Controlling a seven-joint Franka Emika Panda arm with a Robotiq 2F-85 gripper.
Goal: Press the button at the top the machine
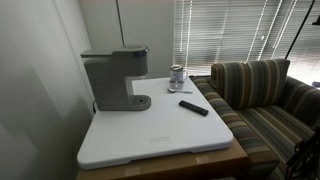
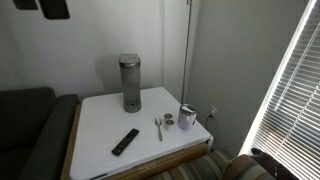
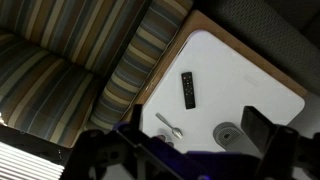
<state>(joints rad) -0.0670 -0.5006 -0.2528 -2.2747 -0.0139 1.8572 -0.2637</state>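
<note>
While the gripper [image 3: 180, 152] hangs, jaws seemingly spread, any lettering on the machine [image 1: 106, 80] is unreadably small.

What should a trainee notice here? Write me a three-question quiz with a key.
1. True or false: the hand is touching the machine.
2. What lies between the remote and the cup? A) spoon B) fork C) pen
3. Fill in: the top of the table is ___ in colour.
Key: 1 false; 2 A; 3 white.
</note>
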